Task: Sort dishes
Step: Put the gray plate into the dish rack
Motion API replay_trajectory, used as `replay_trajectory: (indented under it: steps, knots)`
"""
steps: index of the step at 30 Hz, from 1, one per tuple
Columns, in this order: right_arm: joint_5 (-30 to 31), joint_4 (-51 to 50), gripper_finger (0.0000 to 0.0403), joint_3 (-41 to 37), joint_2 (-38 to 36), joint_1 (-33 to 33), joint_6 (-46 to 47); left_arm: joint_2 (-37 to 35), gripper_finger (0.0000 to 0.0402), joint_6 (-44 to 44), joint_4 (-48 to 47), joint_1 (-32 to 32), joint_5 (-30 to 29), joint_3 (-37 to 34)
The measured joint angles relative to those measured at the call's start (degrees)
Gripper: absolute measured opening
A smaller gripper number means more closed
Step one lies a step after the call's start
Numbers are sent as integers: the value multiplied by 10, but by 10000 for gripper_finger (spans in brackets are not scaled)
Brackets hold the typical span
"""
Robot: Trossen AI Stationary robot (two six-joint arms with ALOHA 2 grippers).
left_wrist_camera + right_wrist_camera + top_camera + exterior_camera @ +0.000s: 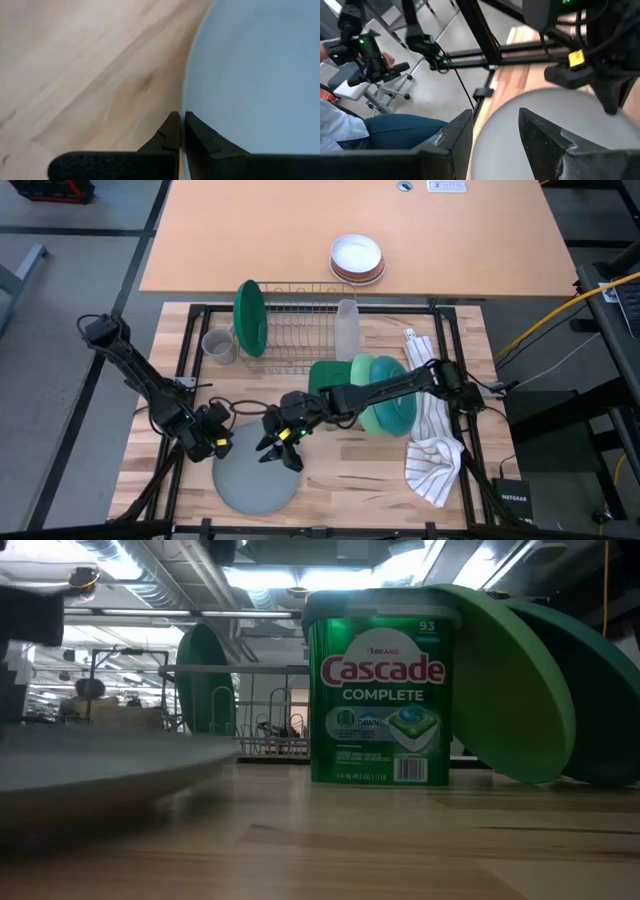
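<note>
High view puts the round grey plastic plate (255, 470) at about seven o'clock on the slatted wooden table (340, 460), lying nearly flat. The left gripper (222, 442) sits at the plate's ten o'clock edge; its wrist view shows both dark fingers (172, 132) pinched together on the rim. The right gripper (282, 448) hovers at the plate's one o'clock edge, jaws spread apart and holding nothing, the rim lying well below them.

Risk, as I judge it: a thin rim pinch on smooth plastic could slip, or the two arms, very near each other, could collide if the right closes in.

Being round, the plate has no long axis; its face points upward, tipped slightly, since the low view shows its rim (110, 765) raised off the wood.
</note>
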Motion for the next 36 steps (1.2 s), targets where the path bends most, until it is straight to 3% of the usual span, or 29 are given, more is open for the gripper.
replay_trajectory:
  steps: [10, 16, 21, 32, 36]
  knots:
    - [4, 0, 163, 0, -83, 0, 40, -4, 1, 116, -191, 0, -156, 142]
    - [3, -1, 163, 0, -142, 0, 83, -4, 0, 207, -262, 0, -211, 237]
    - [3, 0, 163, 0, -189, 1, 101, -4, 0, 296, -275, 0, -251, 295]
    - [12, 0, 163, 0, -254, 0, 331, -5, 0, 515, -271, 0, -387, 390]
    - [14, 0, 163, 0, -277, -4, 338, -5, 0, 574, -269, 0, -436, 416]
